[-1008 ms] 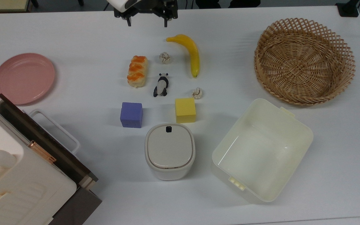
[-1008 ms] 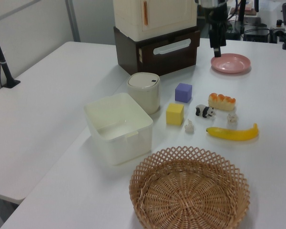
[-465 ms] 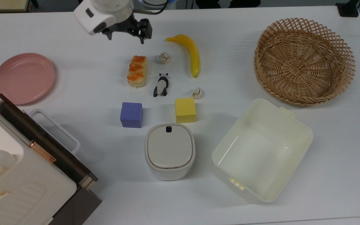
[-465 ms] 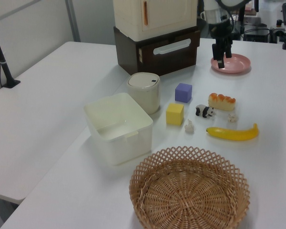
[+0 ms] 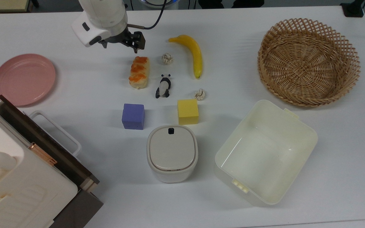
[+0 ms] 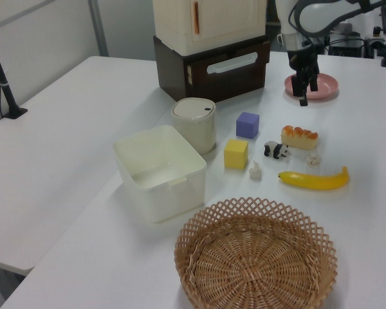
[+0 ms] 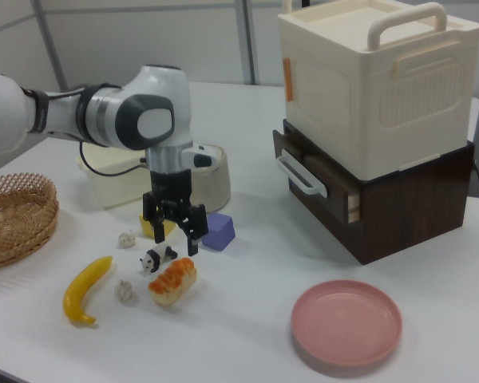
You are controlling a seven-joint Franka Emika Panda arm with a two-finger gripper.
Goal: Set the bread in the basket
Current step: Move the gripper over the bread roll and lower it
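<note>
I'm in the approach step; nothing is grasped yet. In the right view the bread (image 7: 173,281) lies flat on the white table (image 7: 247,335), with the banana (image 7: 85,289) off to the right view's left and the toy panda (image 7: 152,259) just behind it. The gripper (image 7: 174,229) hangs just above and behind the loaf, fingers spread and pointing down, holding nothing. From the top view it sits just past the loaf's far end, not yet centred over it; how high it is I can only guess, probably still well clear. The purple cube (image 7: 217,230) sits behind that. The basket (image 7: 14,215) is well apart at the right view's far left, empty. My call for the next move: shift over the loaf's middle, drop, pinch it across its narrow width, avoid the panda.
</note>
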